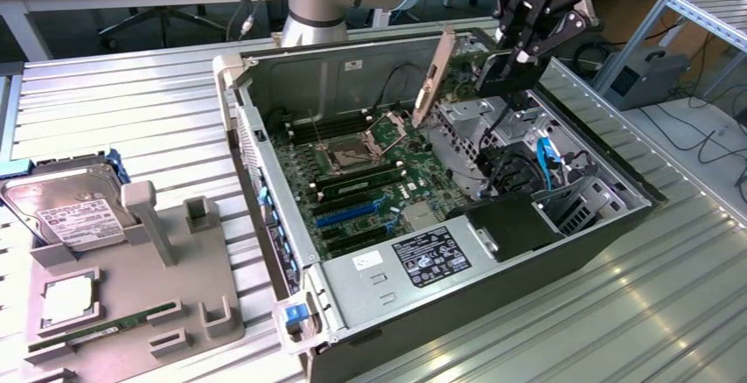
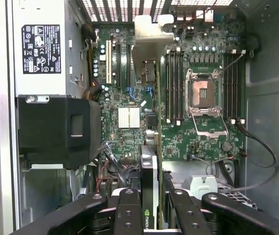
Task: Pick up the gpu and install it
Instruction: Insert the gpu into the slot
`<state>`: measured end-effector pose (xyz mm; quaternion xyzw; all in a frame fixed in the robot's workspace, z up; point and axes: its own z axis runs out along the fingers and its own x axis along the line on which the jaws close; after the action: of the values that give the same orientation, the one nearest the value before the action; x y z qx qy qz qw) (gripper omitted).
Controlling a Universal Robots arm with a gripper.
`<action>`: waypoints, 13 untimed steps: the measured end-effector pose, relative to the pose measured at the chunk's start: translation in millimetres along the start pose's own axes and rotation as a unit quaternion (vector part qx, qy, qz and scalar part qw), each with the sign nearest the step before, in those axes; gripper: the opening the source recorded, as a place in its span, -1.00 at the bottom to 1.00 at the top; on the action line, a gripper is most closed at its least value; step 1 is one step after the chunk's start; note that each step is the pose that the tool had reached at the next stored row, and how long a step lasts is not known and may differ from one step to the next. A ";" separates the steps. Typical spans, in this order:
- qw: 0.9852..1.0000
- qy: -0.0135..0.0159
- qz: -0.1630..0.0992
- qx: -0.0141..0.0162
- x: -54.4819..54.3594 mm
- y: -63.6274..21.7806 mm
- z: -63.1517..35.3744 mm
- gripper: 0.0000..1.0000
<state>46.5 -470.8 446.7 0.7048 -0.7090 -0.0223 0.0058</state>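
Your gripper (image 1: 510,68) is clamped on the gpu (image 1: 442,77). In the wrist view its black fingers (image 2: 129,205) stand on either side of the card (image 2: 149,171), which runs edge-on away from the camera.

The card hangs over the open computer case (image 1: 251,138), at its far end in the exterior view. It is tilted, with the long beige bracket (image 1: 435,86) on the exterior view's left. You cannot tell whether its lower edge touches anything.

Below it lies the green motherboard (image 2: 129,142), crowded with small parts. The CPU socket (image 2: 203,95) is there with its metal latch frame raised, between rows of dark memory slots (image 2: 174,83). Nearer the front of the case are blue expansion slots (image 1: 346,215).

Below the gripper, low in the case, a perforated metal drive cage (image 1: 478,121) sits with a blue cable (image 1: 543,160) trailing past it. A boxy black plastic shroud (image 1: 513,226) stands in front of that. A flat grey panel with a black label (image 1: 429,256) spans the near end of the case.

Well apart, on the exterior view's left, a grey moulded holder (image 1: 152,295) sits on the ribbed aluminium table (image 1: 117,112). It carries a silver hard drive (image 1: 70,212), a square processor chip (image 1: 68,300) and a narrow green RAM stick (image 1: 100,330).
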 end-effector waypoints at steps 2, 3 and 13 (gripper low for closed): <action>1.000 0.000 0.000 0.000 0.1 2.2 1.9 -0.46; 1.000 0.000 0.000 0.000 0.1 3.3 2.9 -0.46; 1.000 0.000 0.000 0.000 0.3 10.2 11.5 -0.46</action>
<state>35.9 -470.8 435.7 0.7048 -0.7090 -0.0222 0.0059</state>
